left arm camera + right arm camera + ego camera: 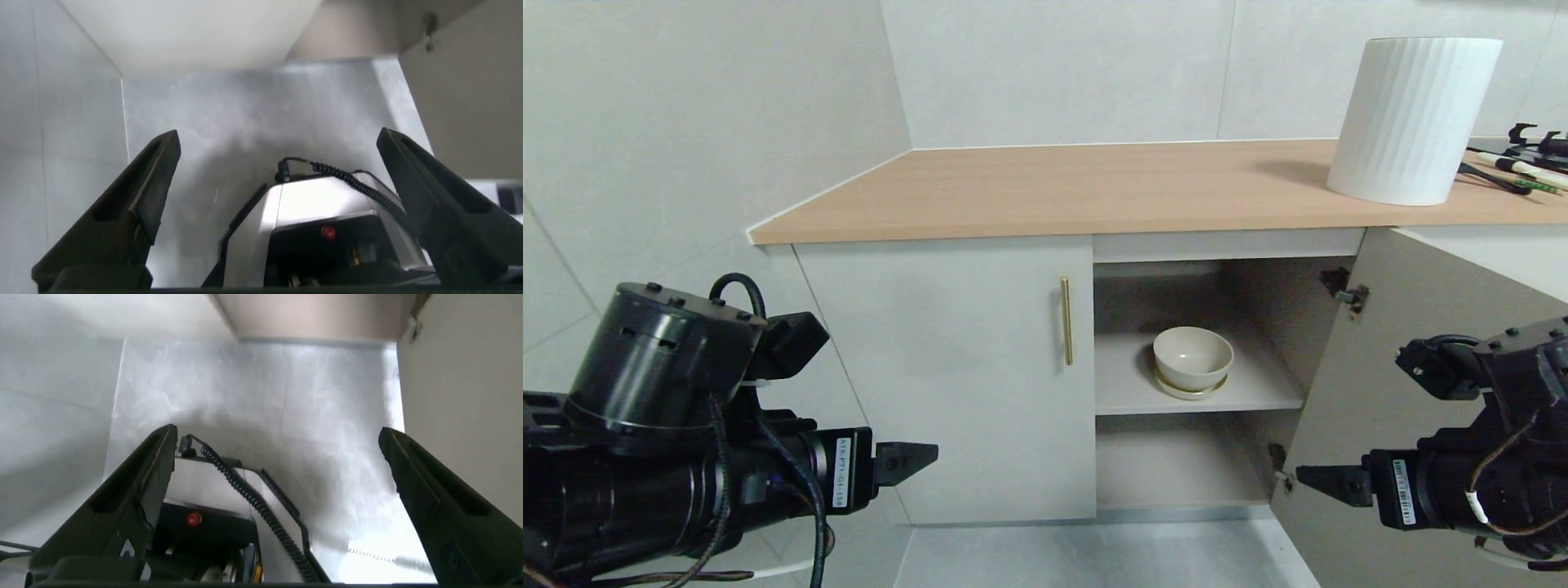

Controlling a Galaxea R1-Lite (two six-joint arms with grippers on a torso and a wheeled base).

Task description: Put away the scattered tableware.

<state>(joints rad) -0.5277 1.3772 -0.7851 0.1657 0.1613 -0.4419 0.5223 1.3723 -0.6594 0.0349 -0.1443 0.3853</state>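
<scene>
The left gripper is wide open and holds nothing. At its 2 o'clock, the bowl sits on a plate on the cupboard shelf. The right gripper is wide open and empty too. I think only shutting the door is left.

Kitchen, wooden countertop, tiled wall, cabinet

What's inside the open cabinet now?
A beige bowl sits on a plate on the upper shelf. The closed left door hides whatever is in the other half.
</scene>
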